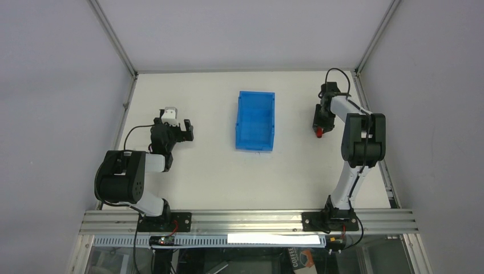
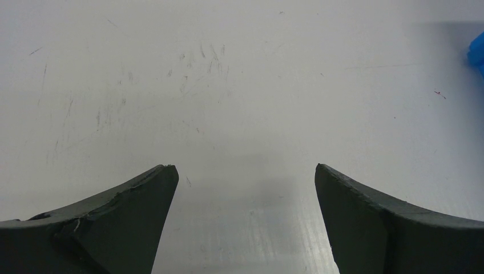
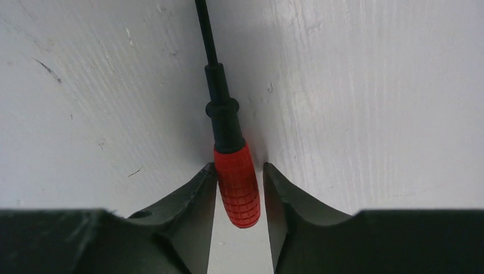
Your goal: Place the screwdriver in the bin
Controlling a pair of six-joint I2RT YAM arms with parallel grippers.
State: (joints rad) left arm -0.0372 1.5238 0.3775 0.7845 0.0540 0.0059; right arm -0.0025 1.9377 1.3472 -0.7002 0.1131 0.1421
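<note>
Over at the right of the overhead view, the right claw [image 1: 318, 127] is down at the table [image 1: 217, 171] with a flash of red just below it: that's the screwdriver [image 1: 319, 132]! From the right wrist camera, the right claw [image 3: 240, 171] has its two fingers drawn in close on either side of the red handle of the screwdriver [image 3: 228, 142]. One finger touches it, while a thin sliver of light shows on the other side. I cannot tell if the grip is firm. The black shaft runs up to the top edge of the frame.

The bin [image 1: 255, 120] sits in the upper middle of the overhead view, well apart from the screwdriver, with nothing inside.

Middle left, the left claw [image 1: 185, 130] hangs over bare table, fingers spread wide [image 2: 245, 171], gripping nothing. A corner of the blue bin [image 2: 478, 54] peeks in at the right edge of the left wrist view.
</note>
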